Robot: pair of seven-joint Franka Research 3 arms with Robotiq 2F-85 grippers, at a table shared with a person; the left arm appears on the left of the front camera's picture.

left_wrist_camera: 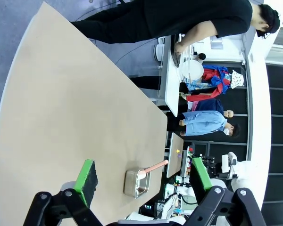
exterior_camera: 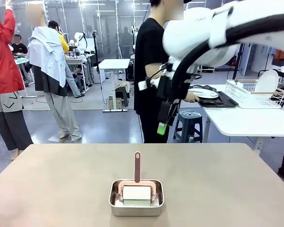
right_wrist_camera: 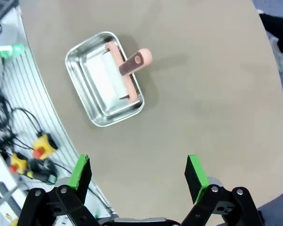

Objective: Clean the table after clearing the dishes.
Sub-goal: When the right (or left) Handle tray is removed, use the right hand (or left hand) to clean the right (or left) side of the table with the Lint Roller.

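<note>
My right arm (exterior_camera: 236,28) reaches in from two o'clock. The right gripper (exterior_camera: 163,124) hangs pointing toward six o'clock, jaws wide apart. My left gripper (left_wrist_camera: 144,179) is spread wide too.

We see a small steel pan (exterior_camera: 136,208) holding a white roller (exterior_camera: 137,193), its pink handle rising past the pan's far rim. Farther off to the right we make out a white table (exterior_camera: 246,123) carrying a white dish rack (exterior_camera: 246,93), with a dark blue stool (exterior_camera: 188,122) just beside it.
</note>
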